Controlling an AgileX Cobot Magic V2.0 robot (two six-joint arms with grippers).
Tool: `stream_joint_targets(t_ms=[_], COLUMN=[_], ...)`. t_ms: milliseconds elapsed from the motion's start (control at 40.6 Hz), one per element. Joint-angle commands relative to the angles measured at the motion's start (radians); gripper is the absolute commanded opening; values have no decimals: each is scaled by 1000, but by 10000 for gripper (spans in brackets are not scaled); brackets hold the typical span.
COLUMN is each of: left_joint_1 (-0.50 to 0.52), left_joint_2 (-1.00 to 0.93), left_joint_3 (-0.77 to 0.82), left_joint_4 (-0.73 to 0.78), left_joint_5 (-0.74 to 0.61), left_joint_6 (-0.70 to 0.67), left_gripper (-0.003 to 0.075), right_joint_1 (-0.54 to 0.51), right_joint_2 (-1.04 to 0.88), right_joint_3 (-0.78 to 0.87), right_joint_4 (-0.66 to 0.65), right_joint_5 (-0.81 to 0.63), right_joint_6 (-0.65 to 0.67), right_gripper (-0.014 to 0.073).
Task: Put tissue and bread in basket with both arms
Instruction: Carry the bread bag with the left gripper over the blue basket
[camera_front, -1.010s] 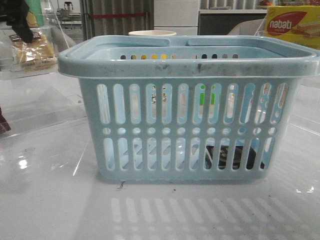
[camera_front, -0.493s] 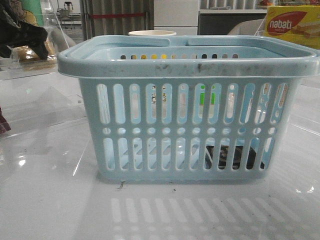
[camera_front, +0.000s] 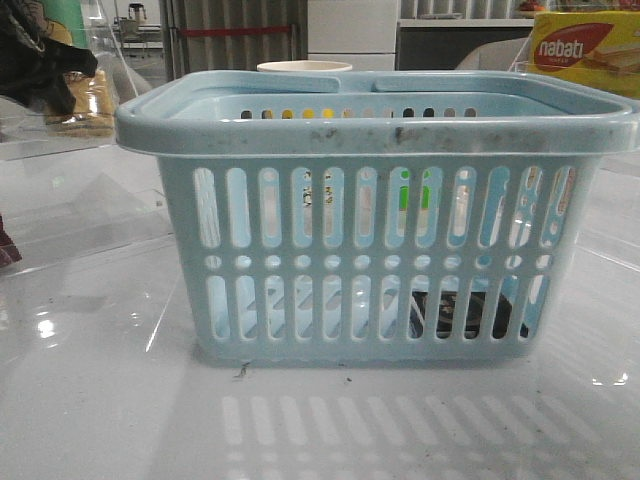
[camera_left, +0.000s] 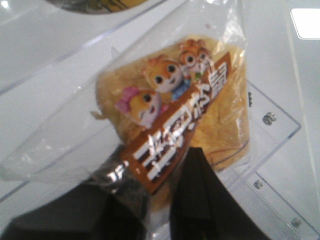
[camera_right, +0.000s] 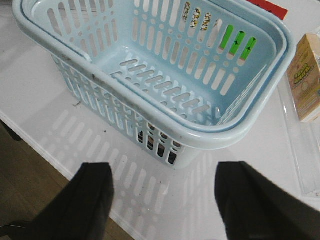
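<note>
on glossy white table (camera_front: 100, 400), blue basket (camera_front: 375, 250)

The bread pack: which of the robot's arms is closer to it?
Left. The left gripper is right at the bread pack, jaws around its wrapper. The right gripper hangs open above the table beside the basket, no bread in its view.

Looks like a lab/test room: glossy white table (camera_front: 100, 400) with bolted clear acrylic panels (camera_left: 272, 145), filing cabinets (camera_front: 350, 30) behind, snack props like a nabati box (camera_front: 585, 55).
</note>
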Motion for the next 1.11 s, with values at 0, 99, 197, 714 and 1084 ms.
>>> stream_joint_targets(t_ms=[0, 99, 197, 714, 1084], left_joint_1=[-1, -1, -1, -229, -528], left_joint_2=[-103, -151, -205, -533, -499], left_joint_3=[-37, -38, -38, -38, -38], left_joint_4=[-2, -2, -2, -2, -2], left_joint_5=[-6, 39, 74, 341, 395], left_joint_6=[-9, -9, -9, 128, 131], left_gripper=[91, 91, 91, 91, 91], right_joint_1=[3, 3, 3, 3, 3], right_joint_2=[0, 0, 0, 0, 0], right_joint_3=[-28, -28, -28, -28, -28], right_joint_4=[-1, -1, -1, -1, -1], right_joint_5=[-65, -65, -65, -65, -65], right_joint_6=[-10, -10, -10, -10, -10], right_gripper=[542, 542, 542, 542, 542])
